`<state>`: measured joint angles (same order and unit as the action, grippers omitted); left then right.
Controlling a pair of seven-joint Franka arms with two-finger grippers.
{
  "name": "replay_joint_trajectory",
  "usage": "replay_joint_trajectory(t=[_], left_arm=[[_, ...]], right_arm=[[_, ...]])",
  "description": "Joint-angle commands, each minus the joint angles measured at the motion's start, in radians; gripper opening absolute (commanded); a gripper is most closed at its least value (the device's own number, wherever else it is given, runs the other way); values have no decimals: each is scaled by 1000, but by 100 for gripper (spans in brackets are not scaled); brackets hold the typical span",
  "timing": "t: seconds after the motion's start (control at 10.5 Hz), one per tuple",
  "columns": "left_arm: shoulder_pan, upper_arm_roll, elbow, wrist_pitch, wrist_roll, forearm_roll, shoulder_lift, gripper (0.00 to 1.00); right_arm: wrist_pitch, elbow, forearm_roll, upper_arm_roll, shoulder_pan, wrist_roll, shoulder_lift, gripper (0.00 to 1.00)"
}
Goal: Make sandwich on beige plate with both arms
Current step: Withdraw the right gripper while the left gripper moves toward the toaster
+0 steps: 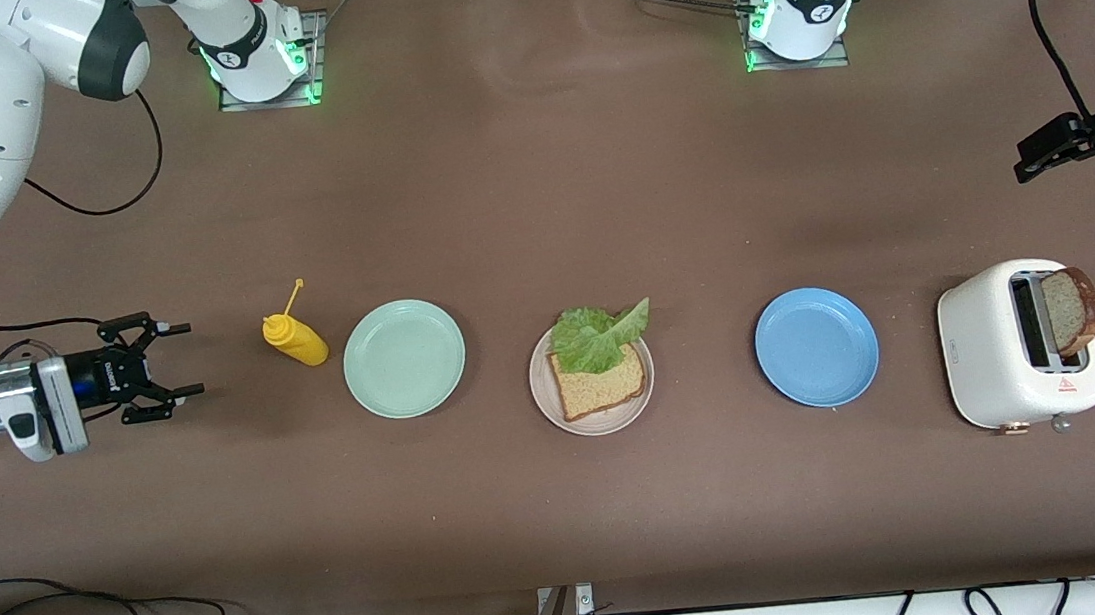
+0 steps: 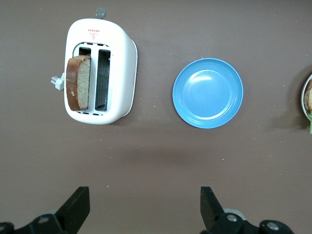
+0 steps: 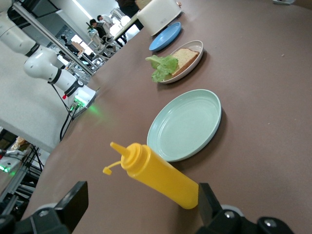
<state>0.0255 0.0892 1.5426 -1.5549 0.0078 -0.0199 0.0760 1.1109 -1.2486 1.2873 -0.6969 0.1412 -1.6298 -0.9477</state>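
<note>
You have the beige plate point(image 1: 596, 421) at the middle of the brown desk point(image 1: 537, 198), between the mint-green plate point(image 1: 404, 358) and the blue plate point(image 1: 817, 347). It is round and shallow with a raised rim. On it lies one square tan bread slice point(image 1: 600, 383) with a dark crust, and a ruffled green lettuce leaf point(image 1: 595, 335) lies over the slice's edge nearer the arm bases, one tip poking out past the rim. The second bread slice point(image 1: 1075, 307) stands upright in a slot of the white toaster point(image 1: 1004, 354) at the left arm's end of the desk, its top sticking out.

Your right arm comes in low from its end of the desk, wrist turned sideways, so the right pincer point(image 1: 179, 360) points level toward the yellow squeeze bottle point(image 1: 294, 338), which stands upright just beside the mint-green plate. Its fingers stand wide apart and hold nothing.

Your left pincer point(image 2: 144, 207) hangs over bare desk near the toaster and the blue plate, looking straight down, fingers spread wide and empty. In the front view it is cut off at the frame's edge, and only a dark part of it shows.
</note>
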Motion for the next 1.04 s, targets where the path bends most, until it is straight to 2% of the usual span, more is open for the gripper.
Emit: replay_joint_trajectory(t=[0.0,0.09,0.19,0.57,0.76,0.95], left_arm=[[-18,0,-21,-13,23,-12,13,100],[-19,0,-35,-14,53,-14,19,100],[-38,0,-48,-14,79,-12,30,100],[-85,-2,-87,-16,154,-8,83,100],[-117,0,-114,-39,214,-8,123,100],[-160,-2,-113,-118,273,-6,178,100]], right_arm=[[-3,116,-40,-18,21,224,-3,100],[0,141,-46,-38,43,313,-3,100],[6,153,-46,-90,90,393,-3,100],[40,156,-42,-338,323,603,9,100],[38,155,-45,-391,376,659,7,100],[35,156,-49,-464,418,705,7,100]])
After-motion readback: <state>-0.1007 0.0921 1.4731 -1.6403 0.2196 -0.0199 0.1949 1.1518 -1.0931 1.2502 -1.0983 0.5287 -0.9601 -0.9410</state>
